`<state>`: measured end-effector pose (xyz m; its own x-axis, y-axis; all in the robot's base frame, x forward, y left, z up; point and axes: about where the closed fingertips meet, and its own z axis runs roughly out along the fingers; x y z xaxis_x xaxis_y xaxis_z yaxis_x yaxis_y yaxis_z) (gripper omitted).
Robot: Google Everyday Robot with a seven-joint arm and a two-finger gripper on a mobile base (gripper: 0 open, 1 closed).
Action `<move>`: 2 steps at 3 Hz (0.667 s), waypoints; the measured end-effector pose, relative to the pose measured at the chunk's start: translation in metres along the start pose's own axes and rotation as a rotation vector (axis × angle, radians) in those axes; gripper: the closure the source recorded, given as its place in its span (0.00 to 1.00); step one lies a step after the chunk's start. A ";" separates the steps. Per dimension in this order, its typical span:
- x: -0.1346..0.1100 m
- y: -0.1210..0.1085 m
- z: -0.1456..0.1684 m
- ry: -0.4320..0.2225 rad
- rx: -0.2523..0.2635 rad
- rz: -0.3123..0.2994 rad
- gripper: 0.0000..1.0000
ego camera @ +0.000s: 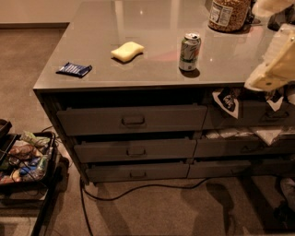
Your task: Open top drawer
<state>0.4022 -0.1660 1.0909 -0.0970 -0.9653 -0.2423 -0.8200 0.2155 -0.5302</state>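
Observation:
The top drawer [92,120] is the wide dark-grey front at the top of the left column, just under the grey counter [138,73]. Its rectangular loop handle [133,120] sits at the centre. A dark gap runs above the front, and its interior is hidden. My gripper [274,69] shows as a cream-coloured shape at the right edge, over the counter's front right corner. It is far to the right of the handle and above it, touching nothing that I can see.
On the counter lie a blue packet [73,69], a yellow sponge [127,50], a green can [189,51] and a jar [229,14]. Two shorter drawers [136,150] sit below. Cloth scraps [227,100] hang from the right drawers. A black cable [138,189] and a cluttered tray [25,159] are on the floor.

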 end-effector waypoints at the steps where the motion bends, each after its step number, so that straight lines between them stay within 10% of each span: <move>1: 0.000 0.000 0.000 0.000 0.000 0.000 0.46; 2: 0.000 0.000 0.000 0.000 0.000 0.000 0.25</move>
<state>0.4022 -0.1660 1.0909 -0.0970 -0.9653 -0.2423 -0.8200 0.2155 -0.5302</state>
